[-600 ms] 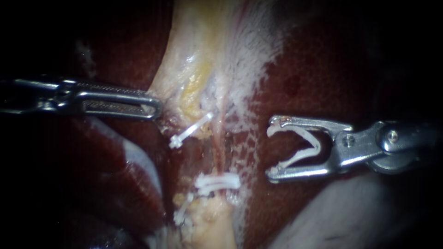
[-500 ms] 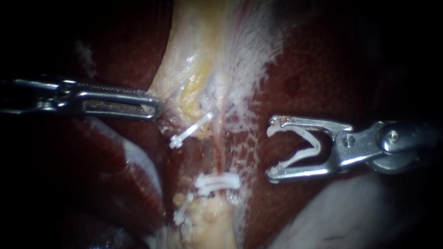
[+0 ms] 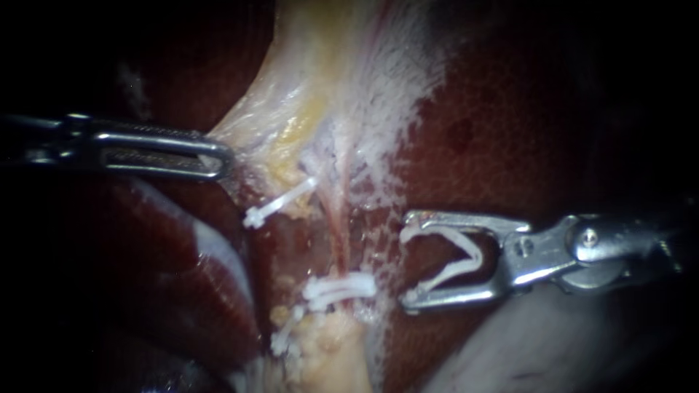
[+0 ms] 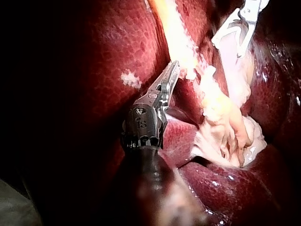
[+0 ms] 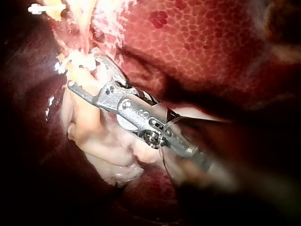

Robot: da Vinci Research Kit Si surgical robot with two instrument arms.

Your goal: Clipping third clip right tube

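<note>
Both shifted left: right instrument (image 3: 405, 260) clutching clip (image 3: 473, 252), left instrument (image 3: 222, 156) tissue (image 3: 255, 124).

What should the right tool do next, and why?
Probably slide the right tool sideways toward the tube. Its white clip is spread wide, facing the tube, but has not reached it; bare tube shows above the clips already on it.

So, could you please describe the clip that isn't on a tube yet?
Start at the pale band running down the middle between dark liver. Right of it, the right instrument holds a white clip. Unlike the closed clips on the band, it gapes in a V.
</note>
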